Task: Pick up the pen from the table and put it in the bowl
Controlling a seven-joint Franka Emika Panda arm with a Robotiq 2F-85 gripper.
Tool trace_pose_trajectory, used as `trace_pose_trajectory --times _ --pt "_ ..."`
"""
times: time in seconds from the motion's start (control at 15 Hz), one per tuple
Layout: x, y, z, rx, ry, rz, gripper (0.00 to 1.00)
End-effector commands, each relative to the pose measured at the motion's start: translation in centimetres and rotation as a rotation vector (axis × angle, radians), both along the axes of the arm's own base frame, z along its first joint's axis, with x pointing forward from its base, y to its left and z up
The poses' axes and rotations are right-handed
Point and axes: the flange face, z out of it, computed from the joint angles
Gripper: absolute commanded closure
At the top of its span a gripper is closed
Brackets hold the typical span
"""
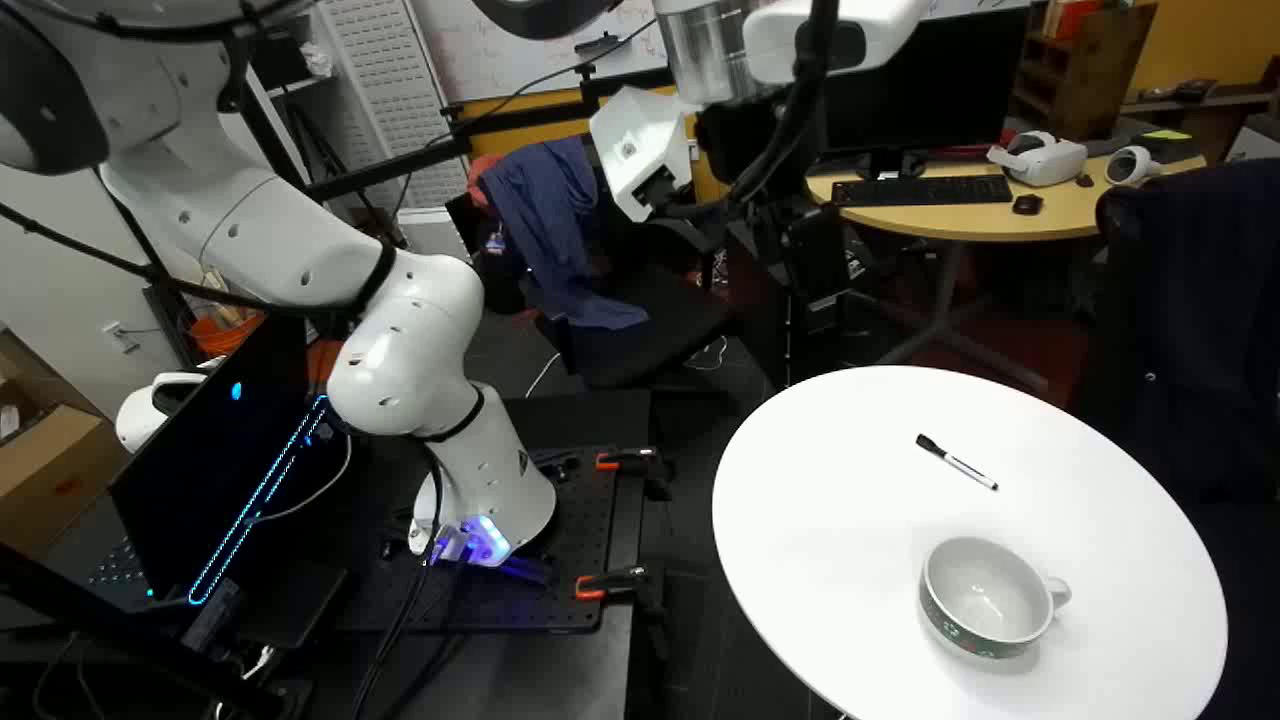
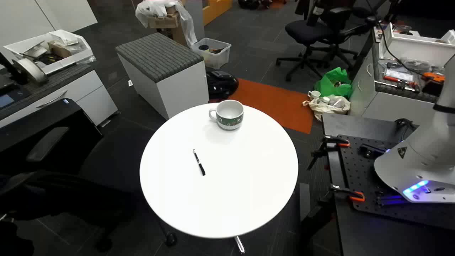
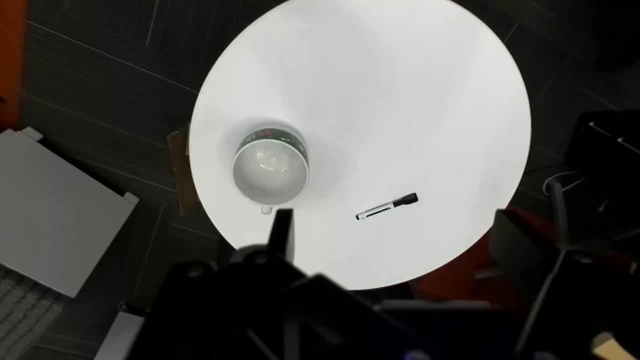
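The pen, a marker with a white barrel and black cap, lies flat on the round white table [image 1: 820, 540] [image 2: 245, 192] [image 3: 390, 100]. The pen shows in both exterior views [image 1: 957, 462] [image 2: 199, 162] and the wrist view [image 3: 386, 206]. The bowl, white inside with a handle and a green patterned band, stands upright beside the pen, apart from it [image 1: 985, 600] [image 2: 229, 113] [image 3: 270, 172]. My gripper [image 3: 392, 220] is open and empty, with its fingers wide apart. In an exterior view the gripper [image 1: 815, 280] hangs high above and beyond the table's edge. It is out of frame in the other exterior picture.
A dark chair [image 1: 1190, 350] stands close to the table's edge. A black bench [image 2: 376, 231] with clamps [image 2: 346, 193] carries the robot base. A tan desk [image 1: 960, 215] with a monitor and headset, and an office chair with a blue cloth [image 1: 560, 220], stand behind.
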Motion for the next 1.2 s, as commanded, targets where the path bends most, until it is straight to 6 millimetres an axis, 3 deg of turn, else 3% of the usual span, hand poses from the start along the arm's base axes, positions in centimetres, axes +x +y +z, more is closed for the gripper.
trace_pose_trajectory --times 0.0,0.6,1.13 --pt "0.0 0.0 0.0 0.000 0.001 0.000 0.00" --pt "0.4 0.0 -0.1 0.000 -0.006 0.018 0.00" --pt "2.7 0.3 -1.8 -0.092 0.005 0.290 0.00"
